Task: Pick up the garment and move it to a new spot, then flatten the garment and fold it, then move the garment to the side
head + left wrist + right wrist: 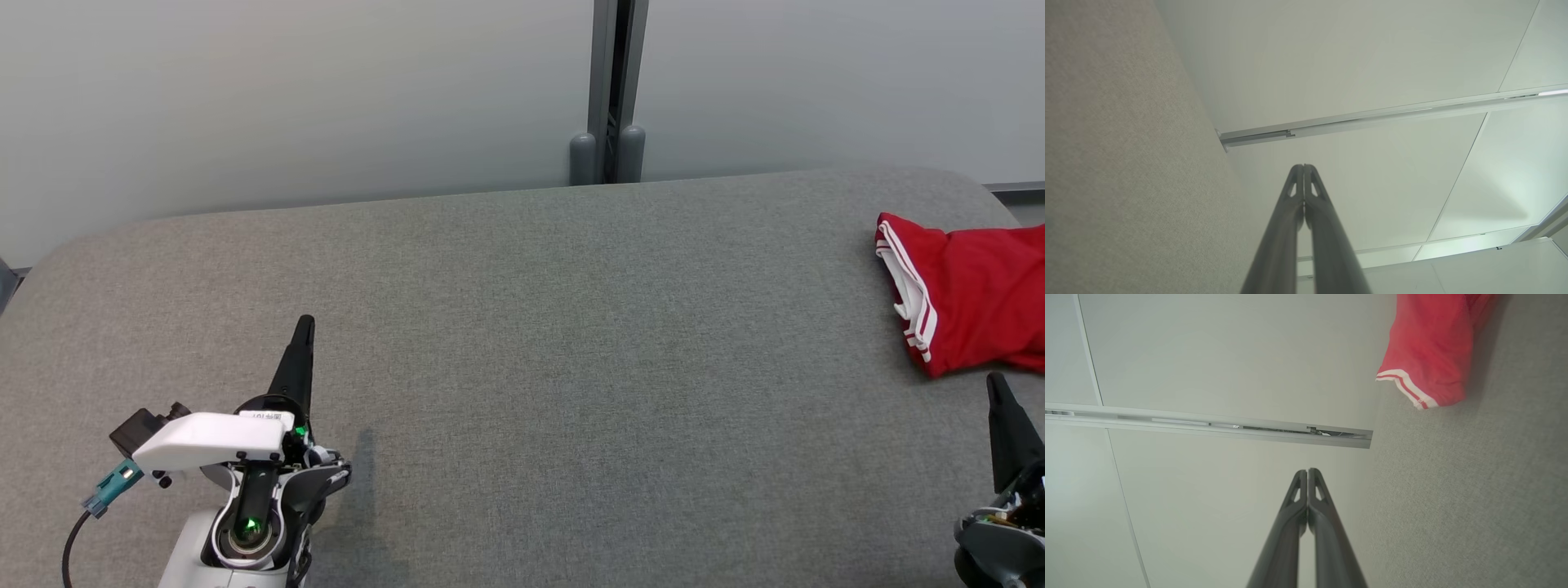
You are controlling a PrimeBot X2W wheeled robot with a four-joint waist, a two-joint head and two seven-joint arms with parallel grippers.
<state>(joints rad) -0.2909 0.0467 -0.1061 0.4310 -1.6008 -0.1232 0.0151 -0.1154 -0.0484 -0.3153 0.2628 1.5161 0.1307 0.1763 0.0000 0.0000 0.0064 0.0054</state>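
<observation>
The red garment is lying at the counter's right edge, its long axis running rightward. It is sitting just ahead of the nearer right end effector, which is pinched closed and empty. The left end effector, likewise closed, is hovering well apart.

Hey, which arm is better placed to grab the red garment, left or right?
Right. The right gripper is close to the garment at the right end of the grey surface; the left gripper is far off at the other end. Both are shut and empty, so the right must open first.
</observation>
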